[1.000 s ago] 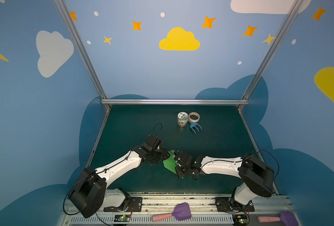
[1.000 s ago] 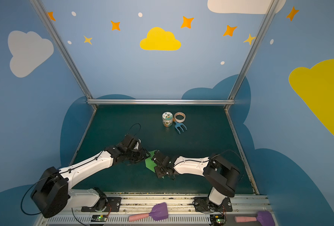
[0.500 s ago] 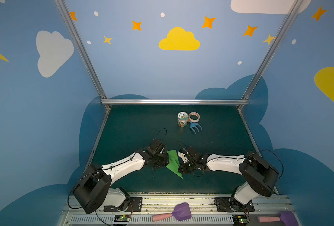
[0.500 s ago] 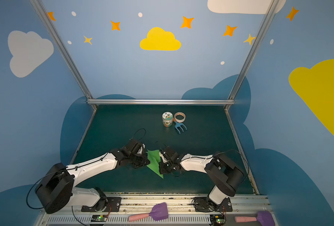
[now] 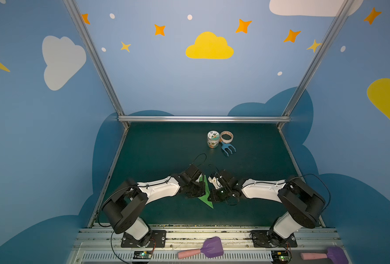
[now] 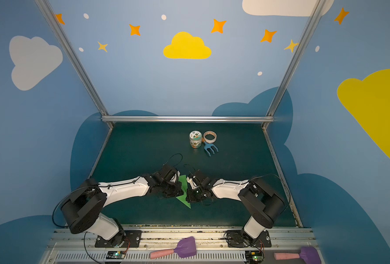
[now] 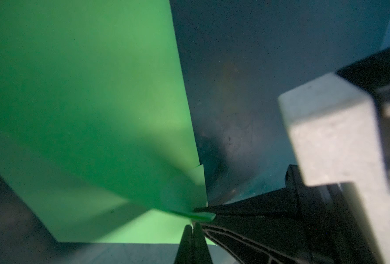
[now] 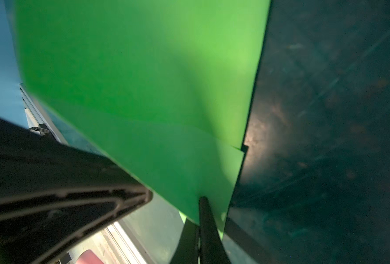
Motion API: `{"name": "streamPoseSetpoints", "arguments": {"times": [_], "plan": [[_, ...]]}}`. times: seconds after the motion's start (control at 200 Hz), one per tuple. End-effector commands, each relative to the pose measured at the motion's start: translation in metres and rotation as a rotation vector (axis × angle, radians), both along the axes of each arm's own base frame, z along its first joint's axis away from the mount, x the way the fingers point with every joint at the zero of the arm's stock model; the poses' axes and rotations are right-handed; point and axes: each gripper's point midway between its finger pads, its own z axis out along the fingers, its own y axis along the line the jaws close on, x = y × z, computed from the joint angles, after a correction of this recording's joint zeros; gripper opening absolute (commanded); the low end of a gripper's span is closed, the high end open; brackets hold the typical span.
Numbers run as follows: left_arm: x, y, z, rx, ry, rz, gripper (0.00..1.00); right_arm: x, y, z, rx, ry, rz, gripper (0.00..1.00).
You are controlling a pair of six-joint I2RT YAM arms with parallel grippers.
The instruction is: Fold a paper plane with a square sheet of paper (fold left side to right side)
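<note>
The green sheet of paper [image 5: 206, 194] [image 6: 183, 191] is folded into a slim pointed shape with layered flaps. It stands between my two grippers near the mat's middle front, its point toward the front rail. My left gripper [image 5: 199, 190] [image 6: 176, 189] is shut on its left edge. In the left wrist view the left gripper [image 7: 193, 225] pinches the paper [image 7: 86, 102]. My right gripper [image 5: 212, 194] [image 6: 188, 194] is shut on the right edge. In the right wrist view the right gripper [image 8: 199, 219] bites the paper [image 8: 143, 80].
A small printed jar [image 5: 213, 139], a tape roll [image 5: 226, 136] and a blue toy rake [image 5: 228, 148] sit at the mat's back middle. Two purple toy shovels [image 5: 210, 250] [image 5: 333, 254] lie on the front rail. Blue walls and metal posts enclose the mat.
My left gripper has shut on the paper. It has drawn in toward my right gripper, and the paper now stands narrower between them with its point toward the front.
</note>
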Motion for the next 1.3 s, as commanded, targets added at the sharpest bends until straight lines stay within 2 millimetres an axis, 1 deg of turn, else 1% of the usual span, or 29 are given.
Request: {"name": "streamPoseSetpoints", "arguments": {"times": [0.0,0.38,0.516,0.851,1.011,1.201,1.296], "plan": [[0.007,-0.006,0.002,-0.005,-0.034,-0.013,0.04,-0.033,-0.048,-0.051,-0.224,0.119,0.006,0.00],[0.017,-0.013,-0.005,0.006,-0.039,-0.015,0.04,-0.033,-0.050,-0.051,-0.220,0.118,0.018,0.00],[0.018,-0.016,-0.005,-0.002,-0.039,-0.018,0.04,-0.033,-0.051,-0.052,-0.220,0.121,0.021,0.00],[0.025,-0.005,-0.022,0.060,-0.033,0.015,0.04,-0.032,-0.051,-0.053,-0.217,0.124,0.025,0.00],[0.030,-0.001,-0.026,0.078,-0.035,0.036,0.04,-0.032,-0.052,-0.054,-0.219,0.126,0.026,0.00],[0.030,0.003,-0.032,0.089,-0.029,0.045,0.04,-0.032,-0.052,-0.055,-0.220,0.129,0.032,0.00],[0.030,0.003,-0.031,0.088,-0.030,0.047,0.04,-0.031,-0.052,-0.055,-0.219,0.131,0.030,0.02]]}}
